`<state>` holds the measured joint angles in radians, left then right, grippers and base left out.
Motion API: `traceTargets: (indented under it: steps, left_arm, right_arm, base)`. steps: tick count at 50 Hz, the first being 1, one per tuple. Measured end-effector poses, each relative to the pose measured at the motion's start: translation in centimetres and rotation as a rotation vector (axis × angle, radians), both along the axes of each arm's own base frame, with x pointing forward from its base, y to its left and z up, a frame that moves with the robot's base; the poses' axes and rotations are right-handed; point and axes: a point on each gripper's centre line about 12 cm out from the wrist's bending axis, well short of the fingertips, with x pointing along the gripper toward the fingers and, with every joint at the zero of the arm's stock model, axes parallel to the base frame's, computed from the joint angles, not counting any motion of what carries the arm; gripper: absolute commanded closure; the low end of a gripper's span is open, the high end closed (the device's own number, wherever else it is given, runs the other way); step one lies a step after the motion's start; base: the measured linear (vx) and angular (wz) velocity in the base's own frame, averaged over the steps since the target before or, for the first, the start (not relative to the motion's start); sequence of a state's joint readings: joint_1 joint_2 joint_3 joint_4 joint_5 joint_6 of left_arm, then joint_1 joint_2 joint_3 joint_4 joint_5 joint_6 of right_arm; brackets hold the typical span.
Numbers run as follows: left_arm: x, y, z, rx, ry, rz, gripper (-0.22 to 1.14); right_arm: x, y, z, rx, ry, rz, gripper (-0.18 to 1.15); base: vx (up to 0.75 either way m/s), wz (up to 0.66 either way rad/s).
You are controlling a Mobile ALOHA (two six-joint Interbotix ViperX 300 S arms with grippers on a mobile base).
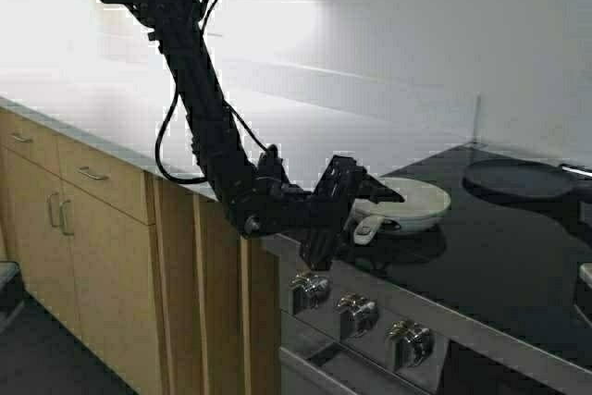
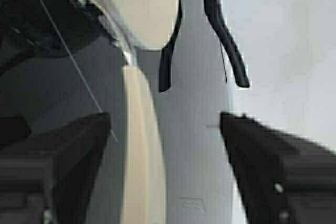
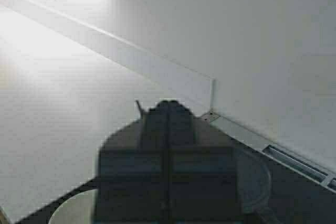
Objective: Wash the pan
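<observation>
The off-white pan (image 1: 412, 201) sits on the black stovetop (image 1: 499, 256) near its left front corner, with its short handle (image 1: 368, 228) pointing toward the front. My left gripper (image 1: 375, 210) is open at the handle. In the left wrist view the cream handle (image 2: 139, 156) lies between the two dark fingers (image 2: 68, 156), closer to one of them, with a gap on both sides, and the gripper (image 2: 165, 121) holds nothing. The pan body (image 2: 147, 9) lies just beyond. My right gripper (image 3: 168, 107) is shut and empty, raised out of the high view.
A flat black round griddle plate (image 1: 518, 178) lies at the back right of the stovetop. A white counter (image 1: 139, 99) stretches to the left, with wooden cabinets (image 1: 102, 201) below. Stove knobs (image 1: 356, 312) line the front panel. A white backsplash (image 3: 157, 66) runs behind.
</observation>
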<state>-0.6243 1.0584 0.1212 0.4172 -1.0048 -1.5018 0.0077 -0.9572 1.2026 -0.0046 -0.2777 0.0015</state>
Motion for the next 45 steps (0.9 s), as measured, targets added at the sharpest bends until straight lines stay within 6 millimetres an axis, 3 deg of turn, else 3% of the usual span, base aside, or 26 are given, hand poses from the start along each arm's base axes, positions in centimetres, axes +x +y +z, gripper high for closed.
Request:
traceTargets:
  steps: [9,14,18,25,28,36,45]
  left_arm:
    - [0.2,-0.4,-0.1,-0.012,0.01,0.001,-0.04]
    - [0.2,-0.4,-0.4,-0.023,0.035,0.009,0.08]
    - [0.2,-0.4,-0.8,-0.042,0.067,0.025,0.29]
    - [0.2,-0.4,-1.3,-0.078,0.105,0.035,0.86]
    - [0.3,-0.6,-1.0,-0.104,0.104,0.032,1.02]
    - [0.3,-0.8,-0.7,-0.133,0.113,0.042,0.86]
    - [0.4,-0.8,-0.8,-0.139,0.118,0.048,0.9]
  right_arm:
    - [0.0,0.0,0.0,0.001,0.002,0.0,0.91]
    - [0.0,0.0,0.0,0.0,0.002,0.0,0.91]
    - [0.0,0.0,-0.1,0.001,0.003,0.0,0.91]
    - [0.0,0.0,-0.1,0.001,0.003,-0.002,0.91]
    - [0.0,0.0,-0.1,0.001,0.003,0.0,0.91]
    - [0.0,0.0,0.0,0.001,0.002,0.0,0.91]
    - [0.0,0.0,0.0,0.0,0.002,0.0,0.91]
  base:
    - [0.0,0.0]
    - [0.0,0.0]
    - [0.0,0.0]
    - [0.0,0.0]
    - [0.0,0.0]
    - [0.0,0.0]
    - [0.0,0.0]
